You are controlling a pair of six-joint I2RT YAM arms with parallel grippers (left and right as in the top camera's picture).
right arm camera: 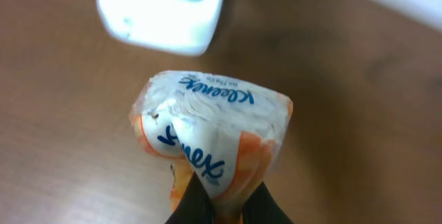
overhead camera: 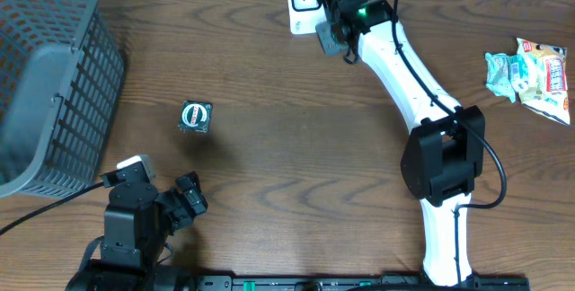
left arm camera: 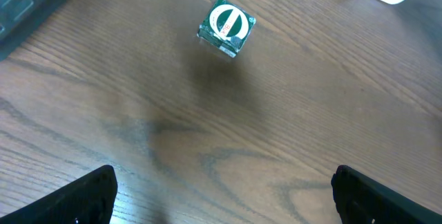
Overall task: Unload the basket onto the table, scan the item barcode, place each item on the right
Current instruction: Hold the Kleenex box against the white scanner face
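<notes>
Where the right gripper point(right arm camera: 219, 209) pinches shut on the tissue pack point(right arm camera: 210, 127), we find the pack's long axis running away from the jaws toward the white scanner point(right arm camera: 162, 10), which lies just beyond its far end. The left gripper point(overhead camera: 189, 197), spread wide and empty, sits well apart.

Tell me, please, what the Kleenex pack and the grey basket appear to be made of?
Kleenex pack: likely thin plastic film, slightly glossy; it crumples and creases softly where pinched. Grey basket: probably rigid moulded plastic, matte; its walls form an even lattice of slots.
</notes>
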